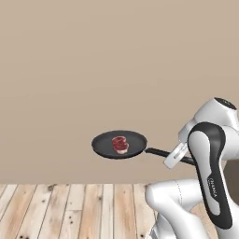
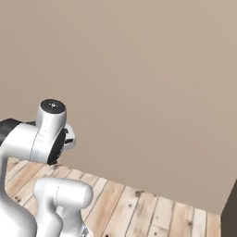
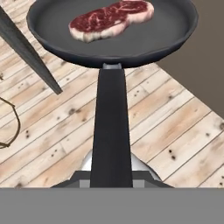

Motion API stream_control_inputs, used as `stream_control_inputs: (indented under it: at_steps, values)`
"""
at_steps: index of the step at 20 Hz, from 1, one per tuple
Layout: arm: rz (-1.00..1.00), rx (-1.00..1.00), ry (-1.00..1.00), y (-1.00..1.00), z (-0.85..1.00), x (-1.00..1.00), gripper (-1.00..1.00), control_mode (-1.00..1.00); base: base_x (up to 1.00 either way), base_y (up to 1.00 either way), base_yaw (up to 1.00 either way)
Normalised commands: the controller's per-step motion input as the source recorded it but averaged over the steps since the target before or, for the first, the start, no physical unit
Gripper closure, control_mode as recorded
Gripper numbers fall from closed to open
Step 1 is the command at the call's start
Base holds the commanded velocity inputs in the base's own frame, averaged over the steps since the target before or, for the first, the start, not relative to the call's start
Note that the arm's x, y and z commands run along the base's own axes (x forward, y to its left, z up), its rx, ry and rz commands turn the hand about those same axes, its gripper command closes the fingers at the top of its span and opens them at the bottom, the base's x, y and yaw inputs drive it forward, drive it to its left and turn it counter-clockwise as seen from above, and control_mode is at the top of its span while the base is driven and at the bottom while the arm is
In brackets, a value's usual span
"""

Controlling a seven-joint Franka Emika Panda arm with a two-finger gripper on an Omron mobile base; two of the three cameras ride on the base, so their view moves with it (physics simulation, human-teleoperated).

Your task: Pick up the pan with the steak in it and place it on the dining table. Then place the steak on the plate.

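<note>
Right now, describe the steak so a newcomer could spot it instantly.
Against the plain beige wall, above the plank floor, the gripper holds a black pan aloft by its handle. The steak lies inside it: the one red, pink-marbled thing.

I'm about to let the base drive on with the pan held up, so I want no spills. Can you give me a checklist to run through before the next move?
1. Gripper shut on the pan's handle: ok.
2. Pan held level above the wooden floor: ok.
3. Steak lying inside the pan, away from its rim: ok.
4. Pan free of the beige wall behind it: ok.
5. Dining table and plate in sight as a target: not ok.
</note>
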Motion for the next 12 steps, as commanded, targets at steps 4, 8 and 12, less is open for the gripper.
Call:
stream_control_inputs:
  at_steps: [4,8,12]
  values:
    - [0.0,0.0,0.0,0.0,0.0,0.0,1.0,1.0,-0.02,0.0,0.45]
    - [0.0,0.0,0.0,0.0,0.0,0.0,1.0,1.0,-0.02,0.0,0.45]
    - [0.0,0.0,0.0,0.0,0.0,0.0,1.0,1.0,-0.03,0.0,0.46]
